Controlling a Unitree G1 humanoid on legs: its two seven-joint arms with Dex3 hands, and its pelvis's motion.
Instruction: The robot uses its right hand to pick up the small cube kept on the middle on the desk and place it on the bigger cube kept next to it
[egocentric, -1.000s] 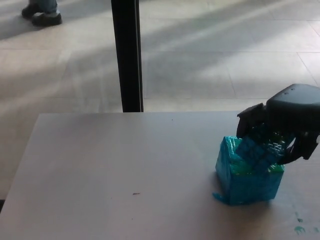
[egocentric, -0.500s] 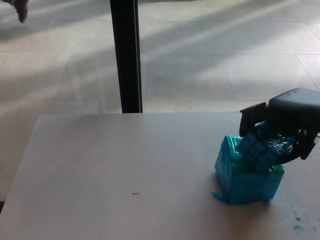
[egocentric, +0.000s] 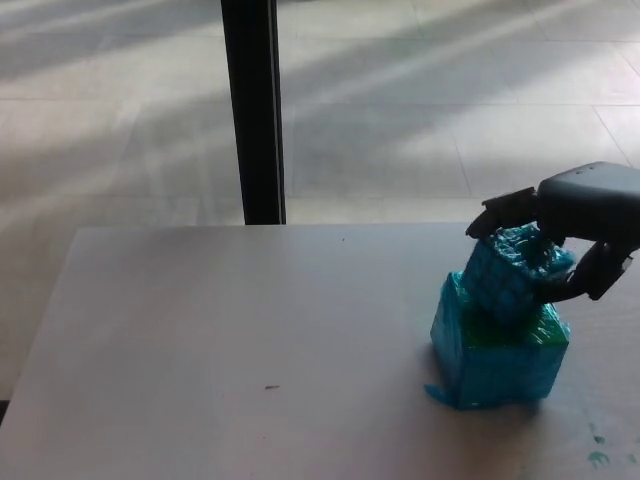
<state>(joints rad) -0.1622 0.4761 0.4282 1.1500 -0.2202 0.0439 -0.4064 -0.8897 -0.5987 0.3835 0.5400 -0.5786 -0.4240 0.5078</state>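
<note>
The small blue-green cube (egocentric: 508, 274) rests tilted on top of the bigger teal cube (egocentric: 495, 362), which stands at the right of the grey desk (egocentric: 230, 340). My right hand (egocentric: 577, 222) comes in from the right edge and is open around the small cube, with one finger (egocentric: 503, 209) over its far top edge and another (egocentric: 590, 277) against its right side. The left hand does not show.
A black post (egocentric: 252, 110) stands on the tiled floor just beyond the desk's far edge. Small teal stains (egocentric: 598, 455) mark the desk at the bottom right corner. A tiny dark speck (egocentric: 270, 387) lies on the desk near the front.
The small cube has risen from its tipped place over the big cube's top and now sits higher on it. The hand shifted slightly on the level. A person's shoes at the top left have left the view.
</note>
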